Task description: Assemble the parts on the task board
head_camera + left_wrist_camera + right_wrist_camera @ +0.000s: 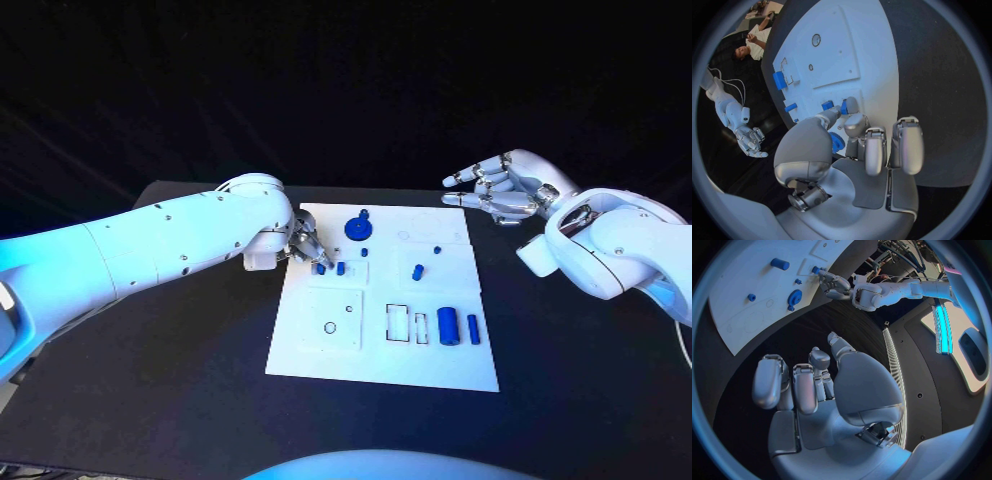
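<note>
The white task board (378,352) lies in the middle of the black table. My left hand (304,244) is at its near-left upper edge, and in the left wrist view its thumb and a finger (852,105) pinch a small blue peg (844,107) upright on the board. A second small blue piece (320,267) stands just beside it. A blue gear-shaped part (359,228) lies near the board's far edge. My right hand (498,190) hovers open, fingers spread, beyond the board's far right corner, holding nothing.
More blue parts sit on the board: a small one (418,270) mid-board and two longer cylinders (449,323) near the right edge, beside rectangular slots (398,322). A round hole (330,327) is at the left. Black table (173,360) surrounds the board.
</note>
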### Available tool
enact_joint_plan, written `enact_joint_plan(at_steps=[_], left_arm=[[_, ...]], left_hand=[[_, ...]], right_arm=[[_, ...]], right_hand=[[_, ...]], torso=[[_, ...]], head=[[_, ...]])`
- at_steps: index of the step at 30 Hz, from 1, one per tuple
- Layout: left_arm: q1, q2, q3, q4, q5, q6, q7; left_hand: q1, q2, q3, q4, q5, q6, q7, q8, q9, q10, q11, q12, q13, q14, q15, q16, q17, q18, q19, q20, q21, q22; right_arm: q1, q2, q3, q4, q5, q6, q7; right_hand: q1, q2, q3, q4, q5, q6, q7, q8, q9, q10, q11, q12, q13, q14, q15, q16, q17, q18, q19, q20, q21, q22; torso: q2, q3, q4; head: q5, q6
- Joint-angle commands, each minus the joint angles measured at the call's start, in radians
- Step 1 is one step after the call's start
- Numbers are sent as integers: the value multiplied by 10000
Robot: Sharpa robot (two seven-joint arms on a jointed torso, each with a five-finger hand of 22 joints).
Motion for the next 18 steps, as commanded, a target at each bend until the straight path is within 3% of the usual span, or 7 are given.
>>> enact_joint_plan(at_steps=[1,8,15,18], left_arm=[[-123,27,-80,-3,-132,246,-133],[-129,37,-80,-25,-139,162,-146],[-131,-7,-75,-19,-37,216,-126],[-131,-72,-49,45,-17,133,-103]], left_hand=[[15,-58,-136,44,-42,75,23,-49,-33,55,1,51,16,1049,-55,24,2631,-103,578,-70,38,1595],[-3,-71,-723,269,-39,137,20,-68,-141,83,-3,72,71,1049,-60,24,2631,-115,597,-72,74,1644],[155,-415,-1780,446,-74,143,26,-86,-264,42,-1,-19,31,1049,-62,24,2631,-116,597,-80,73,1662],[173,-438,-2197,609,-75,152,21,-87,-304,39,-4,-35,32,1049,-65,24,2631,-115,594,-82,66,1662]], right_arm=[[-7,0,0,14,-30,121,35],[-7,-4,0,13,-30,117,35],[-7,-5,0,7,-29,134,33],[-7,-3,0,-2,-35,174,22]], right_hand=[[4,75,-43,9,44,34,8,40,1,-83,-17,-10,-8,658,11,-31,956,131,-85,-4,-50,-7],[4,75,-43,9,44,34,8,40,1,-83,-17,-10,-8,658,11,-31,956,131,-85,-4,-50,-7],[2,71,-60,19,60,20,10,34,-2,-99,-15,-23,-22,650,14,-54,930,134,-94,-2,-62,-27],[6,69,-63,19,63,17,10,32,-2,-106,-15,-30,-29,647,14,-60,924,136,-98,-2,-67,-35]], torso=[[0,5,0],[0,4,-6],[3,0,-9],[12,-8,-1]], head=[[-7,-3],[-10,24],[-15,18],[-64,13]])
